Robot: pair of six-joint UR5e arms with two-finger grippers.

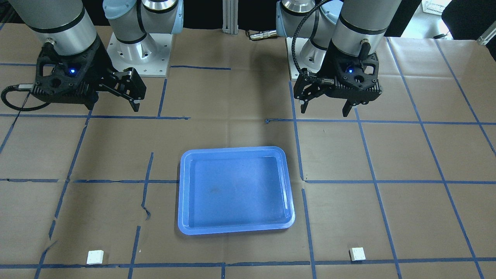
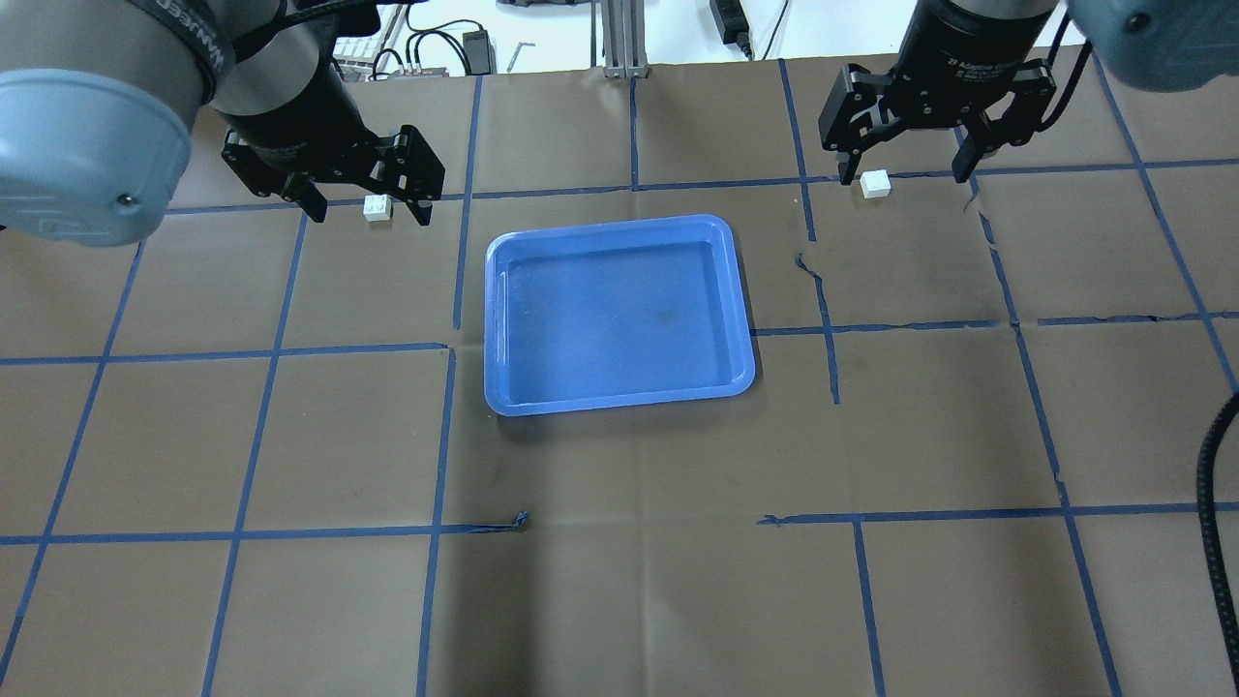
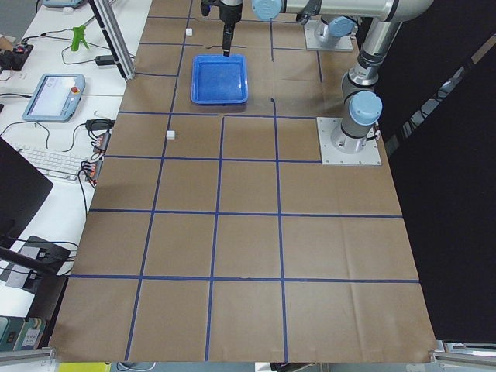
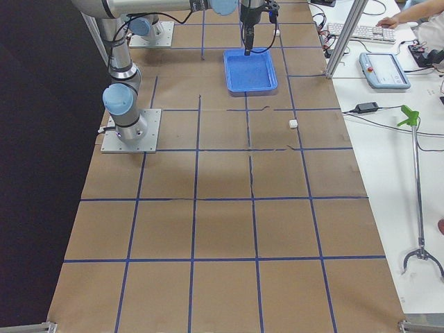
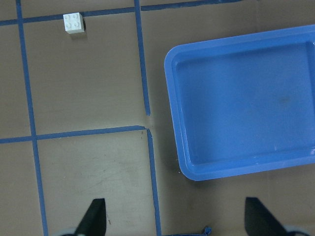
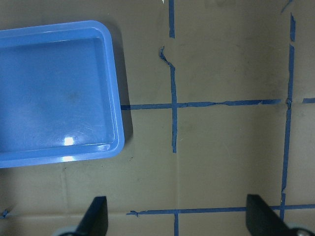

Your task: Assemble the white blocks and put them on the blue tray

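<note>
**A:** What do we find in the blue tray (image 1: 232, 186)?

**B:** We see only its own blue floor, with a faint dark smudge and a glint of light. It lies in the middle of the tabletop (image 1: 240, 97).

**A:** Where are the blocks, then?

**B:** Both lie on the tabletop outside the tray, well apart and not joined. The left-side white block (image 1: 357, 254) and the right-side white block (image 1: 95, 257) each sit near the operators' edge, close to a blue tape line (image 1: 271, 264).

**A:** And the claws?

**B:** The left claw (image 1: 325, 109) hangs above the tabletop with its jaws spread wide, gripping nothing. The right claw (image 2: 908, 169) is spread wide as well and holds nothing.

**A:** From overhead we see each block close under a claw.

**B:** The front-facing view shows both claws raised and well back from the blocks, toward the robot's base.

**A:** What can't we read?

**B:** Each wrist view cuts the tray off at the picture's edge. The left wrist view shows the left-side block's four studs. In the side views the blocks are mere specks to us.
</note>
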